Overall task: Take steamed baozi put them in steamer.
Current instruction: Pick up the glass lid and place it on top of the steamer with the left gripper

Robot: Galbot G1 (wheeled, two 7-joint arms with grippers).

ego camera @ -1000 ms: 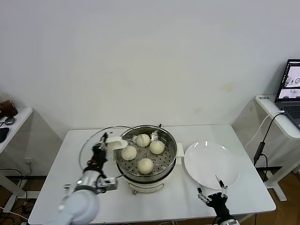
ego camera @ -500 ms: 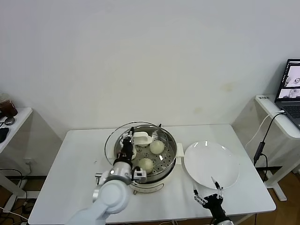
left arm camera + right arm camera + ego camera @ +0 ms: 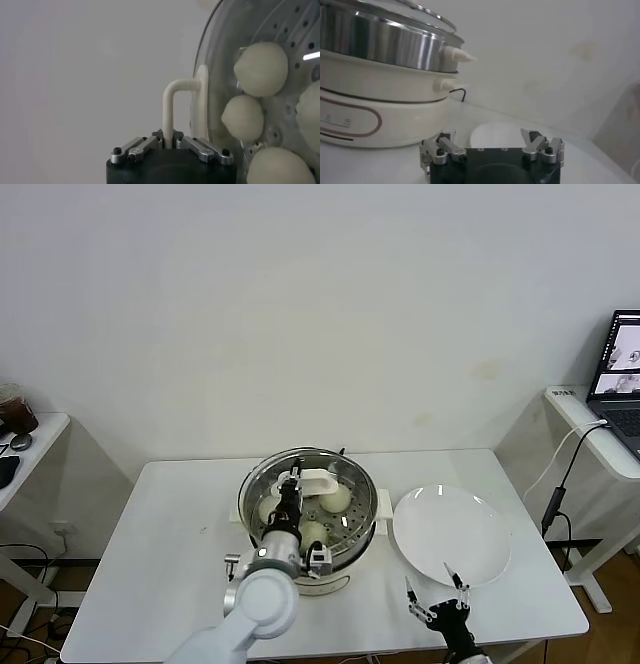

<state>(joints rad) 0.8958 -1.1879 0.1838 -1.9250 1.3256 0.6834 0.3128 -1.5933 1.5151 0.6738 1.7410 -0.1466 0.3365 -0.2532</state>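
White table (image 3: 150,554): the largest item, carrying everything listed below; the steamer served as the reference for all positions.

Steamer (image 3: 330,569): a round stainless-steel pot on a white electric base with side handles, standing near the middle of the table. In the right wrist view its steel wall and white base (image 3: 380,107) filled one side of the picture.

Plate (image 3: 450,534): flat, white, bare, lying on the table just beside the steamer on the robot's right, close to the steamer's side handle.

Glass lid (image 3: 345,474): round and clear with a white handle (image 3: 316,480), positioned over the steamer's mouth and covering it. Whether its rim was seated on the pot could not be told.

Left gripper (image 3: 291,496): over the steamer, fingers clenched on the lid's handle (image 3: 175,107). The left wrist view showed the looped white handle rising straight out from between the closed fingers.

Right gripper (image 3: 434,600): low at the front edge of the table, in front of the plate and off to the steamer's right, fingers spread wide and grasping nothing. The right wrist view confirmed the gap between the fingers (image 3: 492,147).

Steamed baozi (image 3: 336,498): small, smooth, cream-white buns lying on the perforated tray inside the steamer, seen through the glass. Four showed in the left wrist view (image 3: 261,68), sitting apart from one another.
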